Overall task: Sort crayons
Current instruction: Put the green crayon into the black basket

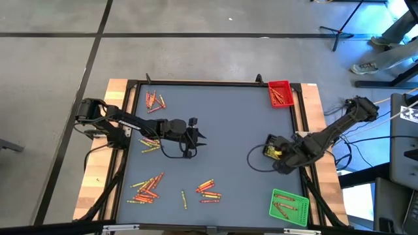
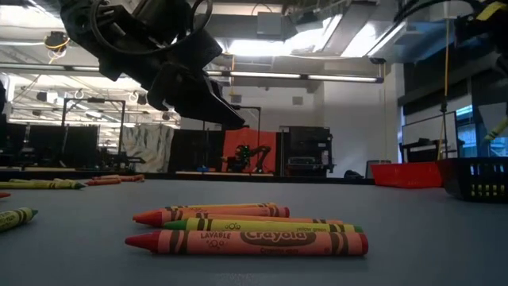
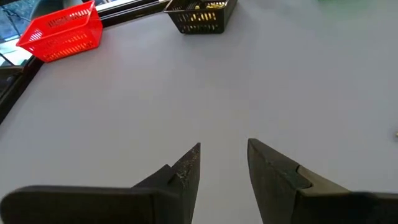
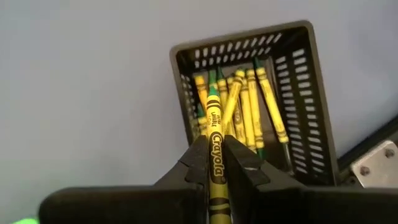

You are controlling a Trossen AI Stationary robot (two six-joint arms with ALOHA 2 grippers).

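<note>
The table point(image 1: 215, 124) carried three trays along its right side: a red tray point(image 1: 281, 93) at the far corner, a black tray point(image 4: 298, 81) at mid-edge and a green tray point(image 1: 289, 207) at the near corner. The left gripper point(image 3: 224, 163) hovered over bare table near the middle, its fingers apart and holding nothing. The right gripper point(image 4: 216, 163) hung just above the black tray, clamped on a yellow crayon point(image 4: 215, 155) whose tip pointed into the tray, where more yellow crayons lay. The remaining crayons point(image 1: 154, 100) lay scattered in clusters on the left half: one at the far left, one beside the left arm, and two along the near edge.
</note>
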